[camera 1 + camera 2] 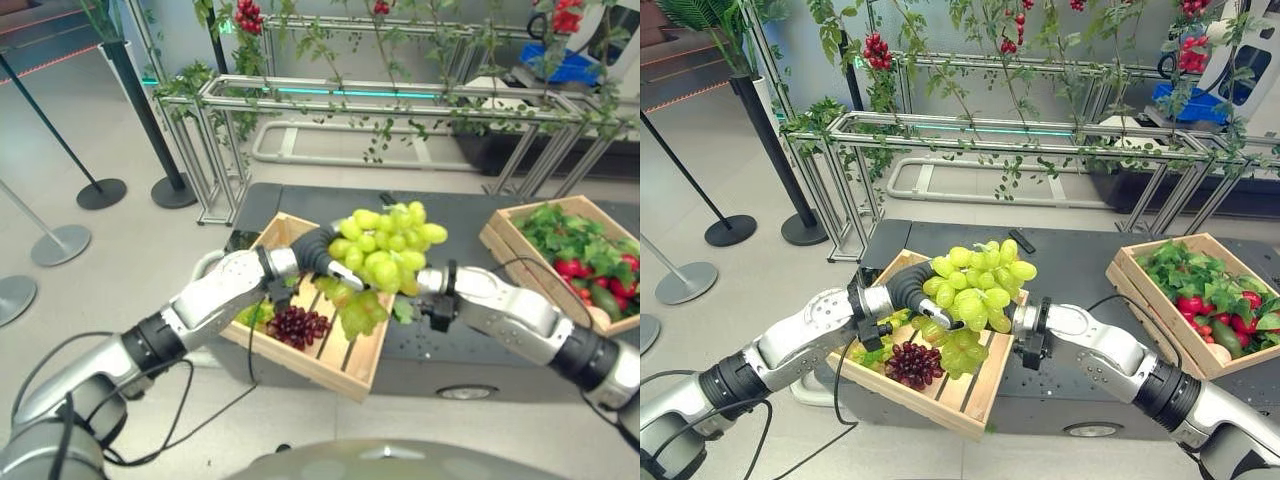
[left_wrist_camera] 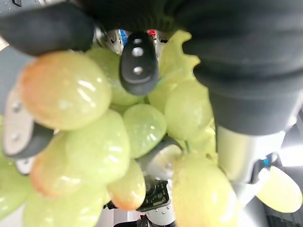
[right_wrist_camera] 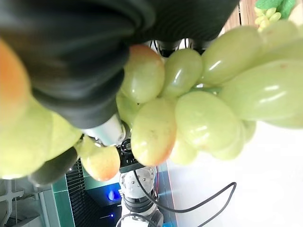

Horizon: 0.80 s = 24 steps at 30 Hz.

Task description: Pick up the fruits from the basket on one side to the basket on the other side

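Dark grey bench [image 1: 470,215] below you carries two slatted wooden crates. Your left hand [image 1: 322,255] is open at a big bunch of pale green grapes [image 1: 388,245], lifted above the left wooden crate [image 1: 340,362], where dark red grapes [image 1: 297,325] lie. Your right hand [image 1: 1028,330] meets the bunch from the other side and holds it. The right wooden crate [image 1: 505,252] holds leafy greens and red fruit.

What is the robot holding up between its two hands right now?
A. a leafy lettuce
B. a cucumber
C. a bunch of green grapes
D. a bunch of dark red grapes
C: the bunch of green grapes sits raised above the left wooden crate, between the left hand and right hand.
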{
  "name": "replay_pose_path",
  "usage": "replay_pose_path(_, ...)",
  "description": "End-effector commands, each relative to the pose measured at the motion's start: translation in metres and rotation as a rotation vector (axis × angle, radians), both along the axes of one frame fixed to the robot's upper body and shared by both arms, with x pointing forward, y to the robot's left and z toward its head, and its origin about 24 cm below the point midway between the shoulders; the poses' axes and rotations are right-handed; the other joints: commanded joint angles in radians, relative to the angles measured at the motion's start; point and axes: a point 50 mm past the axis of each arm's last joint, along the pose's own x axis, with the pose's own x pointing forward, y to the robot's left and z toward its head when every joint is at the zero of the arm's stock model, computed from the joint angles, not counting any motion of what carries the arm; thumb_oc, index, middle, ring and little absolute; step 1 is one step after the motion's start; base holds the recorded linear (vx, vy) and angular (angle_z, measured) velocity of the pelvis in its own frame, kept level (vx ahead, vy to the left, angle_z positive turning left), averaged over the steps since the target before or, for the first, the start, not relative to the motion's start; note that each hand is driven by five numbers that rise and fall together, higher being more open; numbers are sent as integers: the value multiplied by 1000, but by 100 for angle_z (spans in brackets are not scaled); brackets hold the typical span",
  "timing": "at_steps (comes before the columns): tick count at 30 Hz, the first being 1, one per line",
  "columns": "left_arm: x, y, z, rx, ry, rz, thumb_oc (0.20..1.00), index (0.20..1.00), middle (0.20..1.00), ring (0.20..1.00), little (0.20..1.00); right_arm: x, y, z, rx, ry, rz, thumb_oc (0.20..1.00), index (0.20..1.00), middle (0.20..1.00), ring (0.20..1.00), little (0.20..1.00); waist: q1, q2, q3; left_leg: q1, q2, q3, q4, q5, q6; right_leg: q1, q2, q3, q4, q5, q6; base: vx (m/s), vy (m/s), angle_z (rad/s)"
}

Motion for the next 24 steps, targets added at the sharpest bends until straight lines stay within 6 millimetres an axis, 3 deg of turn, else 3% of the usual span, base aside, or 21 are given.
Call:
replay_pose_path(1,6,-16,8,-56,-25,-42,1000,1000,1000,1000,1000,-3,23,48,208,-133,100,200,200,200,200,200,5,-40,-25,-18,-39,-5,36,-71,31,-33,-25,-9,115,-71,68,0,0,0)
replay_pose_path(8,4,-21,3,-63,-11,-51,1000,1000,1000,1000,1000,-7,30,41,221,-79,127,200,200,200,200,200,4,-39,-24,-18,-37,-6,36,-71,31,-35,-25,-10,119,-72,65,0,0,0)
replay_pose_path(9,3,-22,3,-54,-19,-65,771,771,771,771,771,-8,32,41,222,-73,139,200,200,200,200,200,3,-39,-24,-18,-37,-5,36,-71,31,-35,-24,-9,118,-72,65,0,0,0)
replay_pose_path(10,3,-22,1,-56,-9,-66,454,454,454,454,454,-8,32,41,220,-73,141,200,200,200,200,200,2,-39,-25,-18,-37,-5,37,-71,30,-35,-24,-9,118,-72,65,0,0,0)
replay_pose_path(11,3,-22,1,-56,-9,-66,291,291,291,291,291,-8,32,41,220,-73,141,200,200,200,200,200,2,-39,-25,-18,-37,-5,37,-71,30,-35,-24,-9,118,-72,65,0,0,0)
replay_pose_path(12,3,-20,-2,-51,7,-60,200,200,200,200,200,-9,33,41,228,-71,142,200,200,200,200,200,2,-38,-25,-19,-37,-4,37,-71,30,-36,-24,-6,117,-71,64,0,0,0)
replay_pose_path(24,1,-15,0,-33,-4,-65,200,200,200,200,200,-5,33,56,208,-172,151,200,200,200,200,200,3,-42,-29,-21,-37,-4,37,-70,29,-37,-23,-2,110,-65,64,0,0,0)
